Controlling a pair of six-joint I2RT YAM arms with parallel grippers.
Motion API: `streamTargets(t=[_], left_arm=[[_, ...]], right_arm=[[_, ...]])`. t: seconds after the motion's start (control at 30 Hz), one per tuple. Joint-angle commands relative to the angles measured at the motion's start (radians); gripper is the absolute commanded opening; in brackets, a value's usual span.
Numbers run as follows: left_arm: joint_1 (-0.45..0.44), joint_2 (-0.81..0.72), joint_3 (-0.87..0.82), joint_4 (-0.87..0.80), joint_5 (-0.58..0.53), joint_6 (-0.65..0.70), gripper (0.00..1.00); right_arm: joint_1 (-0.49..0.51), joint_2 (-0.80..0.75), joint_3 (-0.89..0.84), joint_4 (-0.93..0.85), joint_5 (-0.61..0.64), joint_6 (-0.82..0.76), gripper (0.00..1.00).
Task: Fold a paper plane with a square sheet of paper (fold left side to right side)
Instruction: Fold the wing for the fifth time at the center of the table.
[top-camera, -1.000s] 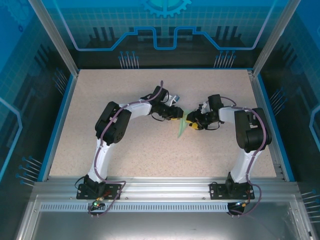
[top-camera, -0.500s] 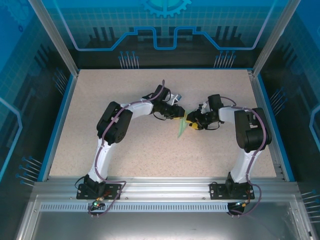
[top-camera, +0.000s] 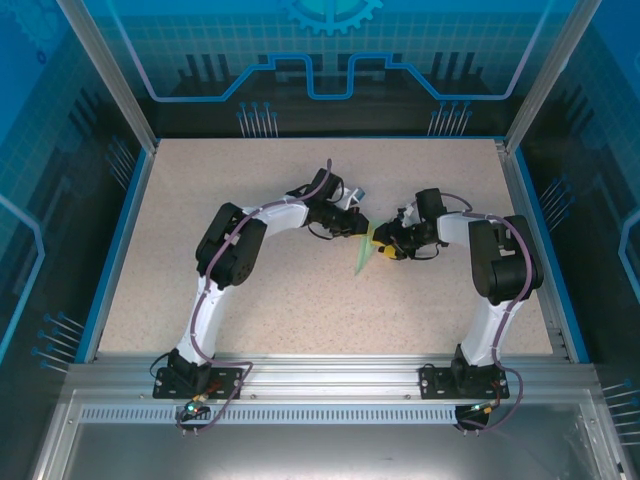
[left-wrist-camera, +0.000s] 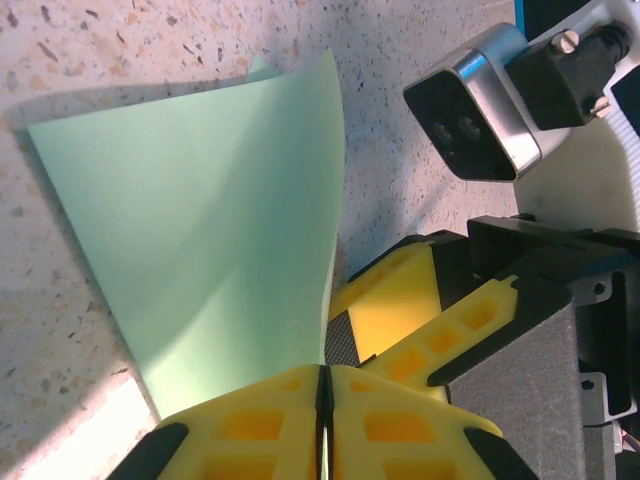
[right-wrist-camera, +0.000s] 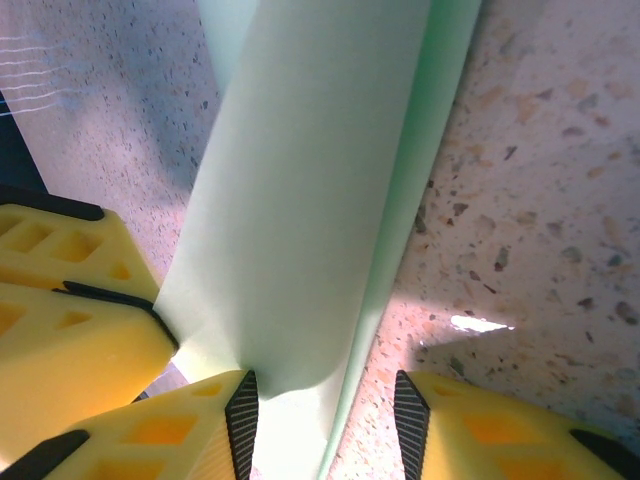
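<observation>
Mint-green sheet of paper (top-camera: 364, 255) stands half-folded near table (top-camera: 250, 290) centre. Your left gripper (left-wrist-camera: 320, 378), at its 11 o'clock, pinches one edge; right gripper (right-wrist-camera: 322, 400), 2 o'clock, straddles it unclamped, likely steadying the fold.

The paper (left-wrist-camera: 200, 230) was pale mint green, the left claw (left-wrist-camera: 322, 388) yellow, the surface (left-wrist-camera: 120, 50) beige with dark speckles.
</observation>
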Motion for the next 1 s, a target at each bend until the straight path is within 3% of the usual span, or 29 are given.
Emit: streamTargets(t=[0.0,0.97], left_arm=[[-0.004,0.034,0.043,-0.054,-0.01,0.042,0.11],[0.034,0.124,0.131,-0.109,-0.023,0.11,0.1]], right_arm=[[0.027,0.094,-0.013,0.032,0.15,-0.028,0.44],[0.018,0.025,-0.044,0.047,0.144,-0.065,0.41]])
